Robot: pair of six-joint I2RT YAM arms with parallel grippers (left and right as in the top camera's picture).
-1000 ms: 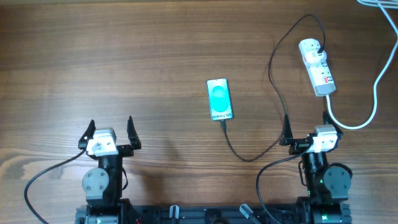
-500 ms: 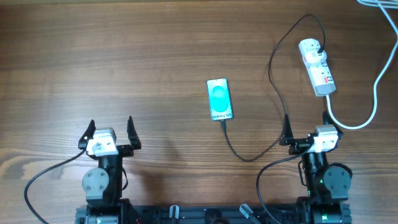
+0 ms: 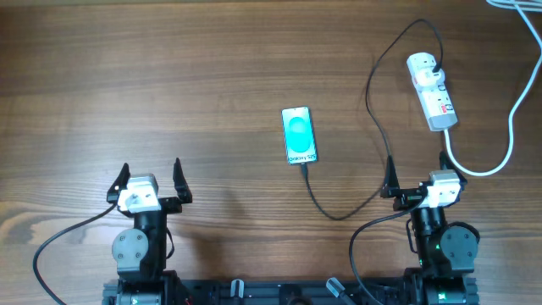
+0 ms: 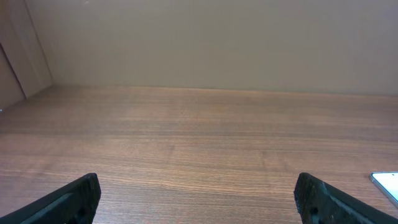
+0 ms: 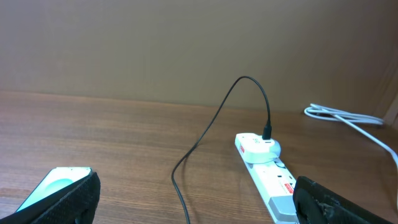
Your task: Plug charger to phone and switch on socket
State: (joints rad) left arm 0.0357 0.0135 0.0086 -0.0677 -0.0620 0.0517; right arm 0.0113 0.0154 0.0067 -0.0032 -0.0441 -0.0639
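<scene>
- Comparing recent views, nothing had shifted: my left hand (image 3: 151,175) and right hand (image 3: 417,172) sat spread, empty.
- Centrally on the worktop (image 3: 169,85) lay the phone (image 3: 299,135), charger (image 3: 339,216) seemingly connected; socket (image 3: 432,103) far right, switching judged outstanding.

My bench is a dark brown wooden table (image 3: 169,85) with long grain running across (evenly, softly lit), and behind it I see a plain beige wall (image 4: 217,37).
</scene>
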